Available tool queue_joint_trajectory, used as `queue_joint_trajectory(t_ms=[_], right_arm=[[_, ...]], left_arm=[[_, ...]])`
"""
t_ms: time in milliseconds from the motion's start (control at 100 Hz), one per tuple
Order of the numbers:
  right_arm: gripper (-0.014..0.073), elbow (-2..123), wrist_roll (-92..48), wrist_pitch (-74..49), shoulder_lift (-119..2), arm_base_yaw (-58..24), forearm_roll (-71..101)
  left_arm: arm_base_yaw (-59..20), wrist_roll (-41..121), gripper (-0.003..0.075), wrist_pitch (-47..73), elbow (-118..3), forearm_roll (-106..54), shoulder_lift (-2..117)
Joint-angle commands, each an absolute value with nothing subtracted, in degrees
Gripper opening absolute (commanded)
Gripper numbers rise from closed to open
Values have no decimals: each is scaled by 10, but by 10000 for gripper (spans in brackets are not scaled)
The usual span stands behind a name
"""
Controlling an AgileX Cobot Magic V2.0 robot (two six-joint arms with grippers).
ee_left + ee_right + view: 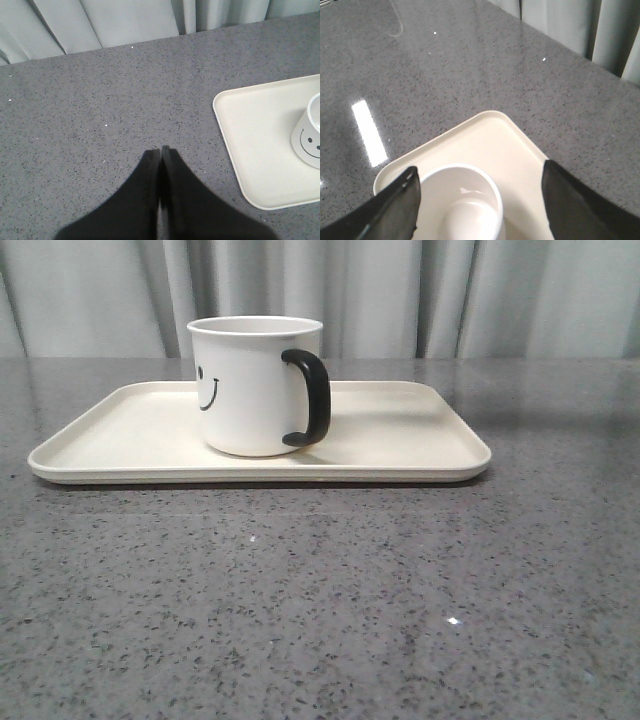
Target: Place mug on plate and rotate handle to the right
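The white mug (255, 390) with a black smiley face stands upright on the cream plate (400, 440), left of its middle. Its black handle (312, 397) points to the right in the front view. Neither gripper shows in the front view. My right gripper (480, 170) is open above the mug (465, 205), looking down into its empty inside, one finger (400, 205) close by the rim and the other well apart over the plate (495, 135). My left gripper (161, 150) is shut on nothing over bare table, beside the plate's (255, 130) end, apart from the mug (310, 135).
The plate lies on a grey speckled stone table (320, 600) with pale curtains (450, 290) behind the far edge. A bright light reflection (369, 132) shows on the table top near the plate's corner.
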State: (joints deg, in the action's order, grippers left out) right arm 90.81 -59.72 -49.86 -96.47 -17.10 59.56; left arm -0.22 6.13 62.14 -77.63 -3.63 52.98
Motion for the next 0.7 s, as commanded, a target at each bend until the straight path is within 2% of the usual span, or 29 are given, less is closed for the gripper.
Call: queue_joint_trajectory(t_ms=[0,690], right_arm=[[516,928,-600,-495,-953,-180,612],[515,928,-600,-471,-1011,-199,569]], left_arm=[[-1,55,-20,586,-790,-39,525],[-1,55,-20,593,-790,-39,525]])
